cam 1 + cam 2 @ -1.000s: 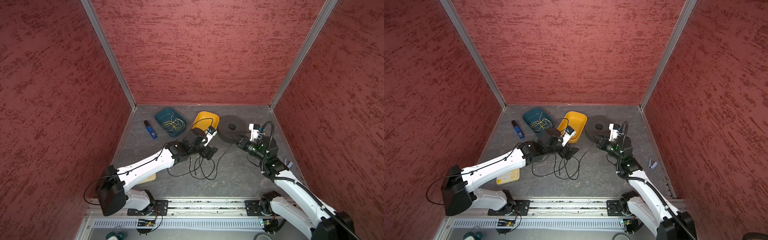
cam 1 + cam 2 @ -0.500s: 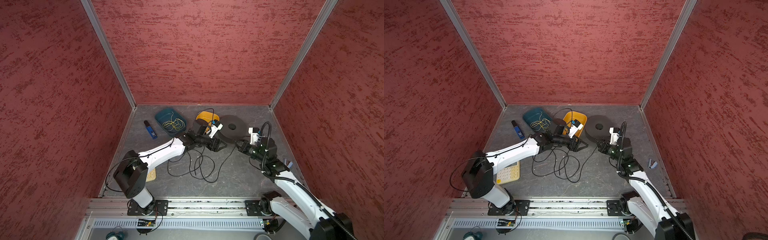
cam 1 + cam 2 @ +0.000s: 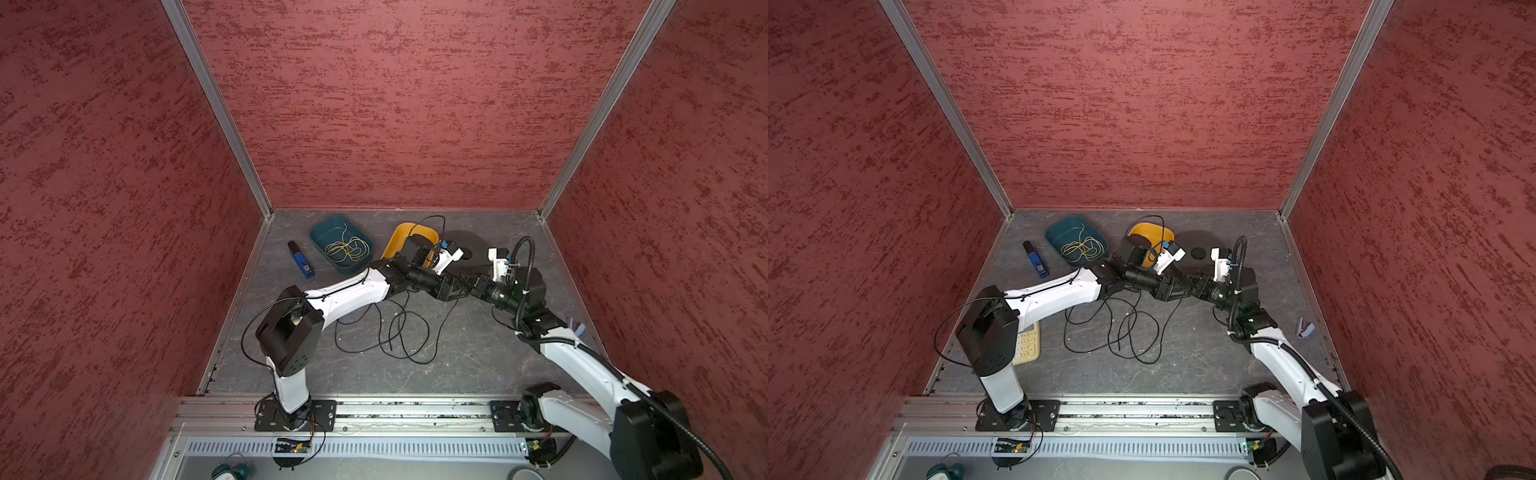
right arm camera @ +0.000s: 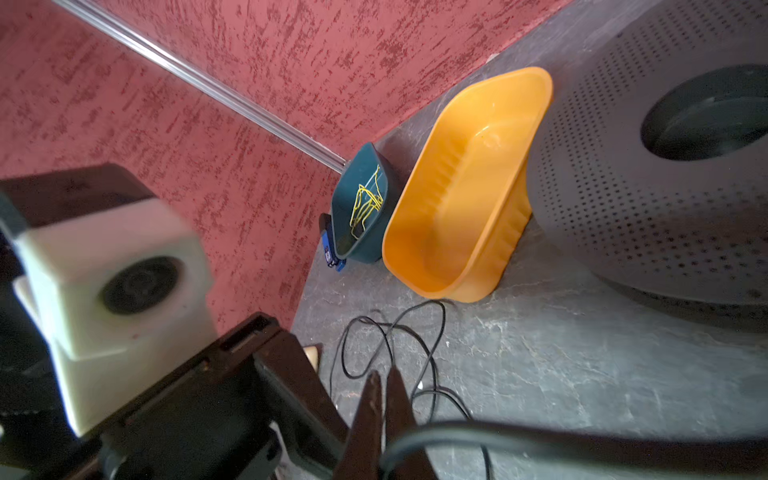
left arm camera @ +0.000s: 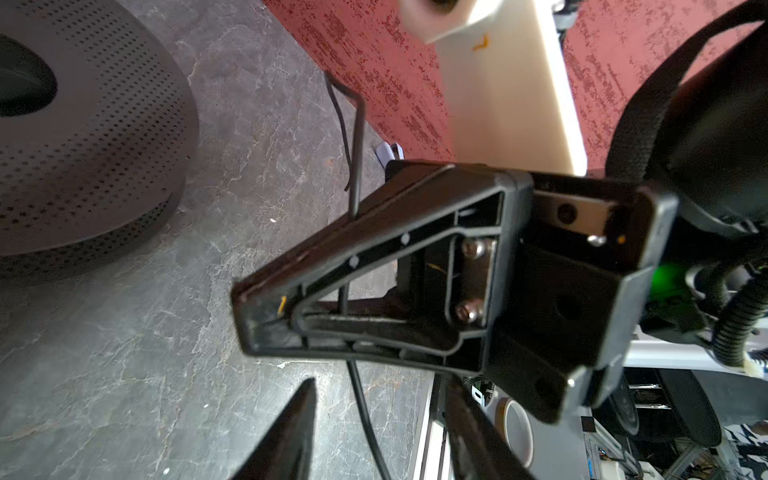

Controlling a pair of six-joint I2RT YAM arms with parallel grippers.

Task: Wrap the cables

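Centrally on the grey worktop (image 3: 478,353), the black cable (image 5: 358,166) sprawls in loose loops, wider than deep, one strand rising to the right claw (image 5: 245,316), clamped shut on it; the left claw (image 5: 380,386) stands parted around that strand.

At the back of the grey stone-patterned surface (image 3: 478,353) sits a teal plastic tray (image 3: 328,232) holding tangled thin yellow-green wire (image 3: 348,248), a blue stick with a black cap (image 3: 302,261) just beside it. A yellow plastic tray (image 4: 457,199) stands just beside a dark perforated round disc (image 4: 623,187). A cream keypad calculator (image 3: 1027,345) lies near the left wall, a small blue-and-white object (image 3: 1305,328) near the right.
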